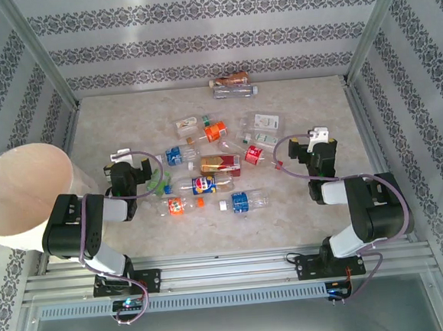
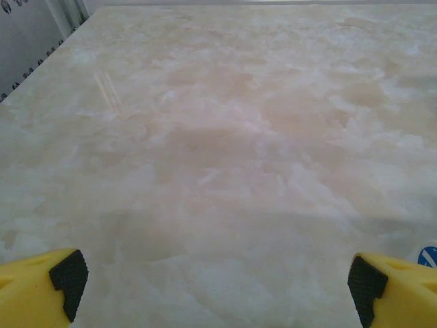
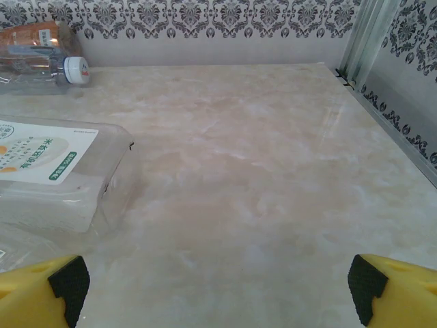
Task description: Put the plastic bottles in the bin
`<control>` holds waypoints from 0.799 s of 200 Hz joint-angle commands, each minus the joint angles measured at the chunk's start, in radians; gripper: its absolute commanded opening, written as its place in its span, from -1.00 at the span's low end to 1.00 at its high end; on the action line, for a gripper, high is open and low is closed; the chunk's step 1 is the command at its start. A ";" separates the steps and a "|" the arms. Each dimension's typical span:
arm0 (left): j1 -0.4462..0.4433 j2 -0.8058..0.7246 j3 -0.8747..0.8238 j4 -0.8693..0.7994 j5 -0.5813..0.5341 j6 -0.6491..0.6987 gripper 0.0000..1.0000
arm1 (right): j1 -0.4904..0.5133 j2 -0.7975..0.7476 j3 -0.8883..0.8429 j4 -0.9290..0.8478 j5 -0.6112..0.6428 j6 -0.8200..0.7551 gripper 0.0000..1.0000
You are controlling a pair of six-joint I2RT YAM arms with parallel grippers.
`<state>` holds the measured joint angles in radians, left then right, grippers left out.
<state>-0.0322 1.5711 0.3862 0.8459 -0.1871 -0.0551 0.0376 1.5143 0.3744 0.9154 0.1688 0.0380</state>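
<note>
Several small plastic bottles lie scattered mid-table: a blue-labelled one (image 1: 178,155), an orange one (image 1: 217,130), a red-brown one (image 1: 220,163) and a blue one (image 1: 243,201). Two more rest by the back wall (image 1: 234,85). The cream bin (image 1: 24,196) stands at the far left, beside the left arm. My left gripper (image 1: 126,162) is open just left of the cluster, over bare tabletop (image 2: 218,287), with a blue bit (image 2: 429,256) at its right. My right gripper (image 1: 314,146) is open right of the cluster (image 3: 218,287). A clear white-labelled bottle (image 3: 48,171) lies ahead-left of it.
Patterned walls and aluminium posts (image 1: 368,27) enclose the marble table (image 1: 308,101) on three sides. A metal rail (image 1: 230,272) runs along the near edge under both arm bases. Bare tabletop stretches ahead of the right gripper to the right wall (image 3: 403,96).
</note>
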 commanded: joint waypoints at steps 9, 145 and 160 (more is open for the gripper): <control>0.005 -0.011 0.006 0.025 0.004 0.008 0.99 | 0.008 -0.005 -0.005 0.008 0.015 0.008 0.96; 0.005 -0.012 0.006 0.025 0.002 0.008 0.99 | -0.002 -0.005 -0.003 0.003 -0.003 0.013 0.96; 0.005 -0.012 0.006 0.024 0.004 0.008 0.99 | -0.005 -0.005 -0.002 0.002 -0.009 0.014 0.96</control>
<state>-0.0322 1.5711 0.3862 0.8459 -0.1871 -0.0551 0.0368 1.5139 0.3744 0.9085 0.1684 0.0383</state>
